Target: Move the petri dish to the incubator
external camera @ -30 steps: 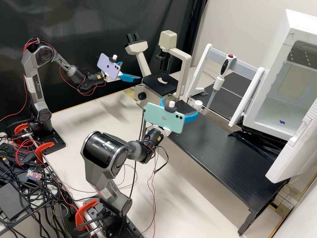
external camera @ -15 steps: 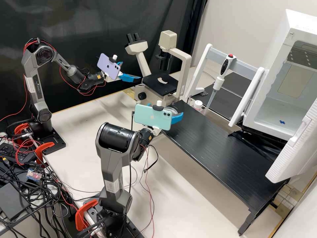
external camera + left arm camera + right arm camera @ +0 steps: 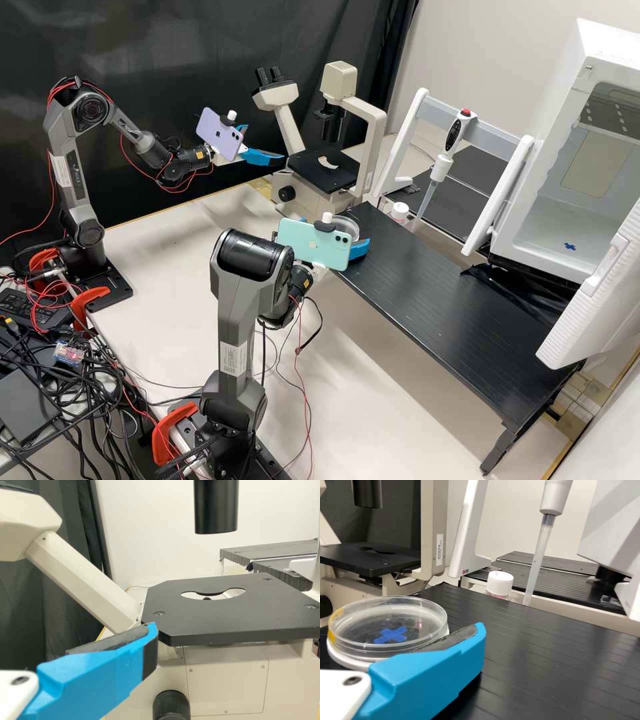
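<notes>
Lately my right gripper point(image 3: 337, 233) had come down and back toward near left, fingers apart around the petri dish point(image 3: 370, 622) on the shelf point(image 3: 433, 287): ready, I judged, to clamp. Left gripper point(image 3: 264, 144) hung open by the microscope point(image 3: 320, 170). Pipette point(image 3: 460, 130) and near door point(image 3: 593, 313) flanked the incubator point(image 3: 547, 247) route.

I noted the high view angled forward and down across the pale worktop point(image 3: 160, 287) at a middling slant. The left wrist view faced the microscope stage point(image 3: 225, 620) closely, nearly level. The right wrist view looked low across the black platform point(image 3: 535, 650), the stage farther off. All 3 views shared that stage.
</notes>
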Available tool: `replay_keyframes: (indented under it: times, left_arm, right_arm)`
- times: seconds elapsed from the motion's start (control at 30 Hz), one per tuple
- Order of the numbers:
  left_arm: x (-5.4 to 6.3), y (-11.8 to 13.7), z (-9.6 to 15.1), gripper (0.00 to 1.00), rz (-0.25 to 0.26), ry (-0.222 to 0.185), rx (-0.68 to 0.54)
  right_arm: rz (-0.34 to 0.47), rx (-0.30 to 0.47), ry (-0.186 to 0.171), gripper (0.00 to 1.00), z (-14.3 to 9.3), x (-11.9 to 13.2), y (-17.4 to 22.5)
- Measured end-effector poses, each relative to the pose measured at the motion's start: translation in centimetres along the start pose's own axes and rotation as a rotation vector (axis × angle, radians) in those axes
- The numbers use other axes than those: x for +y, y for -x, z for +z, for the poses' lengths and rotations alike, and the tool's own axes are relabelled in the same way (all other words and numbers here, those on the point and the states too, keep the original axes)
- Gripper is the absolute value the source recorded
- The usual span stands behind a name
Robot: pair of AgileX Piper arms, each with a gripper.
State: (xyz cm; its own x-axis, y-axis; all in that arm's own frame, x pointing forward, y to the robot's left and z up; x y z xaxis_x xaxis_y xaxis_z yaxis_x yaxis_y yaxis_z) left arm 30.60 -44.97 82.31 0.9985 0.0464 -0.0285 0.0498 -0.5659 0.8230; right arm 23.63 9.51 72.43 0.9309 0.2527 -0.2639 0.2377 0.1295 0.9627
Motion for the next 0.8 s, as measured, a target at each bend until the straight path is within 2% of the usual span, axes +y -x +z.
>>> replay_keyframes:
  times: [0.5, 0.8]
  left_arm:
    - [0.0, 0.0, 0.0, 1.0, 0.0, 0.0, 0.0]
    - [0.0, 0.0, 0.0, 1.0, 0.0, 0.0, 0.0]
  right_arm:
    - [-0.035, 0.025, -0.033, 0.0, 0.05, 0.23, -0.45]
    - [-0.03, 0.016, -0.033, 0.0, 0.26, 0.39, -0.47]
